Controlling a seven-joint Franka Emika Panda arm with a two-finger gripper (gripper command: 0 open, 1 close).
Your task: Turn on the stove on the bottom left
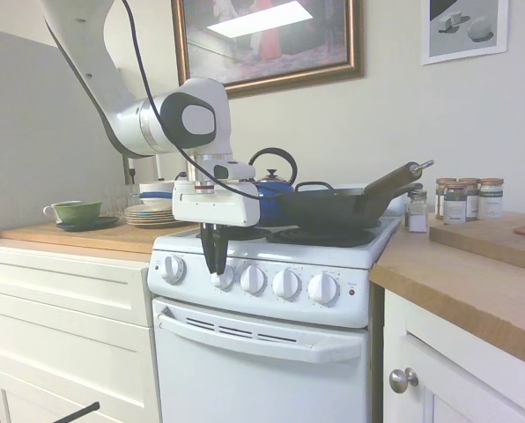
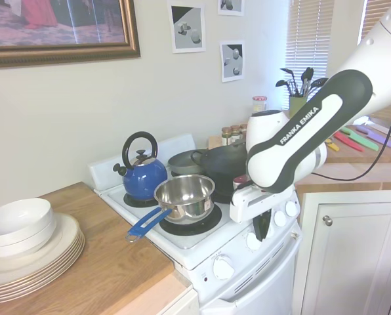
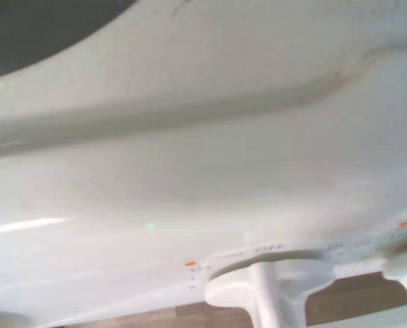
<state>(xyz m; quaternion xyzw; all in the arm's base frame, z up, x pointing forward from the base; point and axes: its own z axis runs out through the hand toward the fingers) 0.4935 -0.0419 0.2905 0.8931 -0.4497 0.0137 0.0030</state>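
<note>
Black fingers of the hand (image 1: pixel 216 267) hang close together, nearly shut, pointing down in front of the second knob (image 1: pixel 223 277) from the left on the stove (image 1: pixel 262 352), holding nothing. To do this step well, I judge the fingers should part, straddle the raised rib of the knob seen in the wrist view, close firmly, then twist about the knob's own axis without sliding off. Above sit a steel saucepan (image 2: pixel 185 195), blue kettle (image 2: pixel 143 172) and dark wok (image 1: pixel 329 207); stacked plates (image 2: pixel 35 259) rest on the counter (image 2: pixel 110 262).
</note>
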